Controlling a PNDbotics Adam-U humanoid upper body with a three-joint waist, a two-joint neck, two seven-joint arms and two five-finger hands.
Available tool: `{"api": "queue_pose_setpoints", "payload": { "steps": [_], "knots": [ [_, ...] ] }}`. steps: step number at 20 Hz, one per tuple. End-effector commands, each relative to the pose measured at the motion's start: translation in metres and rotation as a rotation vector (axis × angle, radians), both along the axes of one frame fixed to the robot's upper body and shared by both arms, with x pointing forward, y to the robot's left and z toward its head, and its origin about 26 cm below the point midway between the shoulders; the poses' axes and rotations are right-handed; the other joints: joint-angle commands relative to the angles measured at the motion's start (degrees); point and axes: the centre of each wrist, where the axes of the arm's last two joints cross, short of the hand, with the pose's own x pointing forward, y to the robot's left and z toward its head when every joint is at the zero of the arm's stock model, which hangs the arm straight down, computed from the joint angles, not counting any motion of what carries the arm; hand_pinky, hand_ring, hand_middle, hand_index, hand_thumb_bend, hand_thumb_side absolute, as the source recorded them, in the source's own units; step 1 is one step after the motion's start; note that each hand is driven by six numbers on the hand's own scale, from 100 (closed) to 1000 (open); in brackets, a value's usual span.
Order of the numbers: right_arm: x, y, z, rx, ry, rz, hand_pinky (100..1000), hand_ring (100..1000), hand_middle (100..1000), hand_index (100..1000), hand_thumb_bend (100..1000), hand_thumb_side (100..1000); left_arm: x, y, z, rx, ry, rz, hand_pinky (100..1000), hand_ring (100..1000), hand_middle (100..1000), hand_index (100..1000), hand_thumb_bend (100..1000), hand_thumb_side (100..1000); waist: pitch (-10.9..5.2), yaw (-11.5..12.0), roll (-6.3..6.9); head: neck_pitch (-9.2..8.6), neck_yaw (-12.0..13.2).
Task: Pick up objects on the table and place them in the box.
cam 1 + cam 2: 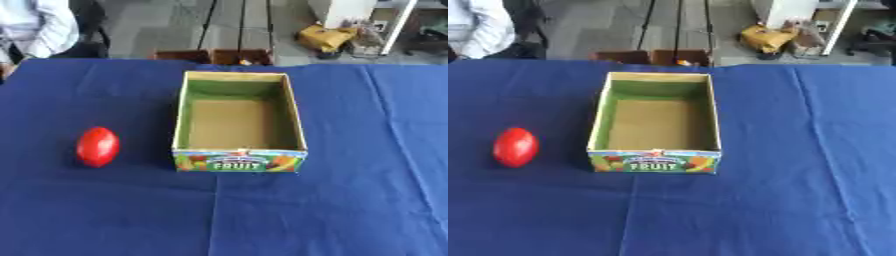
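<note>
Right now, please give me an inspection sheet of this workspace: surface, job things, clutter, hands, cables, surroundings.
Surface: table under a dark blue cloth, creased, flat.
Job's things: red oval object lies on the cloth left of the box, apart from it; open cardboard box marked FRUIT on its near wall, nothing seen inside.
Clutter: nothing seen on the cloth.
Hands: neither hand is in view.
Cables: nothing seen.
Surroundings: grey floor, a yellow bag and brown boxes beyond the far edge.

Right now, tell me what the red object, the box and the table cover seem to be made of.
Red object: smooth and glossy, perhaps plastic or real fruit; a highlight shows.
Box: matte cardboard, printed front, brown floor.
Table cover: blue cloth, with creases.
</note>
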Motion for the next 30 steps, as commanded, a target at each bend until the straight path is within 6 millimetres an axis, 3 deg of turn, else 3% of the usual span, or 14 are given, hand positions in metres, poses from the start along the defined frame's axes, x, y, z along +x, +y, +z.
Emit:
{"api": "queue_pose_setpoints", "payload": {
  "steps": [1,11,19,30],
  "knots": [
    [-0.002,-0.001,0.008,-0.002,-0.1,0.014,634,736,575,759,100,794,0.007,0.007,0.018,0.191,0.011,0.139,562,740,803,984,100,740,-1.03,-0.16,0.23,-0.2,0.47],
    [-0.002,0.0,0.007,-0.015,-0.082,0.03,634,737,572,760,100,795,0.058,0.063,0.013,0.614,0.241,0.304,617,793,848,1000,100,724,-1.56,-0.69,0.77,0.69,0.5],
    [-0.002,0.001,0.006,-0.025,-0.078,0.047,634,735,571,759,100,799,0.08,0.091,0.01,0.918,0.391,0.322,681,856,931,1000,100,783,-1.59,-1.54,0.74,0.2,1.25],
    [-0.002,0.002,0.005,-0.032,-0.073,0.059,634,735,568,758,100,799,0.1,0.12,-0.003,1.093,0.592,0.407,730,867,927,1000,100,1000,-1.62,-2.06,0.84,-0.06,1.79]
  ]
}}
